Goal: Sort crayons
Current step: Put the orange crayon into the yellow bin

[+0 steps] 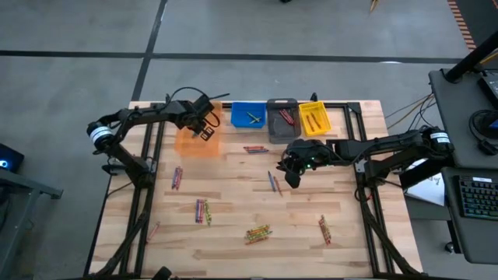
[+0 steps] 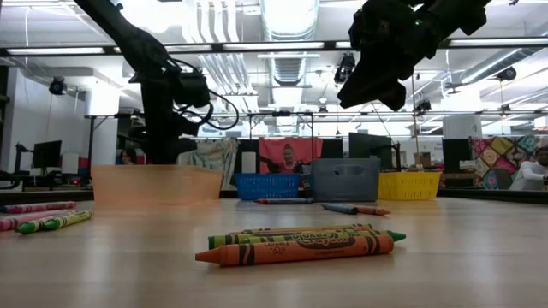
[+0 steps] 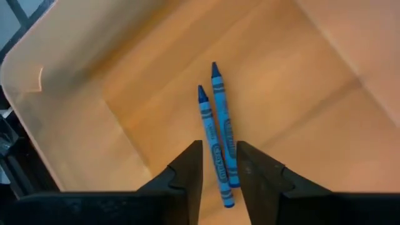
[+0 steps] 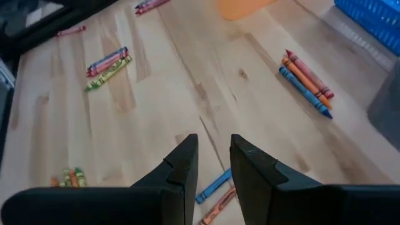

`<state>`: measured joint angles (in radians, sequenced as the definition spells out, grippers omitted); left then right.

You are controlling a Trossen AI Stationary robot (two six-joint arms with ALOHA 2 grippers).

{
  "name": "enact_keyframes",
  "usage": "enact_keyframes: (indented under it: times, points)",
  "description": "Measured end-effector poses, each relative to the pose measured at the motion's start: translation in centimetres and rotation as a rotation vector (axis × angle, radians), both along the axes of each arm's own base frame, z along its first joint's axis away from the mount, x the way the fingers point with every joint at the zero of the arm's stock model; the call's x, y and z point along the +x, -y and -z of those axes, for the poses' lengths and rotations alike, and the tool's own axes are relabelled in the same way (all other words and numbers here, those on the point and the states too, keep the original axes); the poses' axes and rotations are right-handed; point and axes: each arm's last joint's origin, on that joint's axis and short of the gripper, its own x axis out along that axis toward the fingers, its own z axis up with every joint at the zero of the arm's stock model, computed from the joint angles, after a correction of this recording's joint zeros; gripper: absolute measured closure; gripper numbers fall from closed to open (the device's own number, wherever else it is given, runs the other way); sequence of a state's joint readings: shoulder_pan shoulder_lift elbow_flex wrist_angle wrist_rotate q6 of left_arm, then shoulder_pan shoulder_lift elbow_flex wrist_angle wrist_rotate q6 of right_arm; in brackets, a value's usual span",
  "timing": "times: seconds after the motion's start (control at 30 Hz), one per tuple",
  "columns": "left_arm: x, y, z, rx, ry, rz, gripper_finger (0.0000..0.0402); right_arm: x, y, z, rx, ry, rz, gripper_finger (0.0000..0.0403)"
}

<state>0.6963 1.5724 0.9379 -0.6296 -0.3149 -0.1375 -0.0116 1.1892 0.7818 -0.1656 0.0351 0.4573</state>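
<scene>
I see the wooden surface (image 1: 233, 241) with crayons (image 1: 258, 232) scattered mid-board, bare wood between clusters. My left end effector (image 3: 219, 164), fingers narrow and empty, hangs inside the orange bin (image 1: 197, 144) above two blue crayons (image 3: 217, 125). My right end effector (image 4: 214, 159), narrowly parted, hovers over a blue-and-orange pair (image 4: 215, 192).

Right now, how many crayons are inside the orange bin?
2 blue crayons, lying side by side on the orange bin floor below the left hand; others may be hidden.
</scene>
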Motion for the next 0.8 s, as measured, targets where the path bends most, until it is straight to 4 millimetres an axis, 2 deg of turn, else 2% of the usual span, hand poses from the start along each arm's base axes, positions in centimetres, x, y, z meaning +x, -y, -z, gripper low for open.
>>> enact_keyframes:
  times: [0.23,0.37,0.5,0.67,0.8]
  points:
    - [1.0,1.8,-2.0,0.063,0.086,0.074,0.0309,-0.1,-0.2,0.2,0.167,-0.018,0.048,0.0321]
    - [2.3,3.6,-4.0,0.147,0.191,0.176,0.0311,-0.1,-0.6,0.1,0.315,-0.032,-0.026,0.0321]
    - [3.5,5.8,-6.0,0.235,0.301,0.305,0.0313,-0.1,-1.0,0.5,0.433,-0.075,-0.017,0.0321]
    - [4.7,8.2,-8.1,0.338,0.409,0.463,0.0313,0.0,-1.9,2.2,0.545,-0.218,0.015,0.0321]
    - [5.0,9.3,-9.1,0.393,0.446,0.549,0.0313,-0.2,-3.0,3.9,0.676,-0.401,0.038,0.0321]
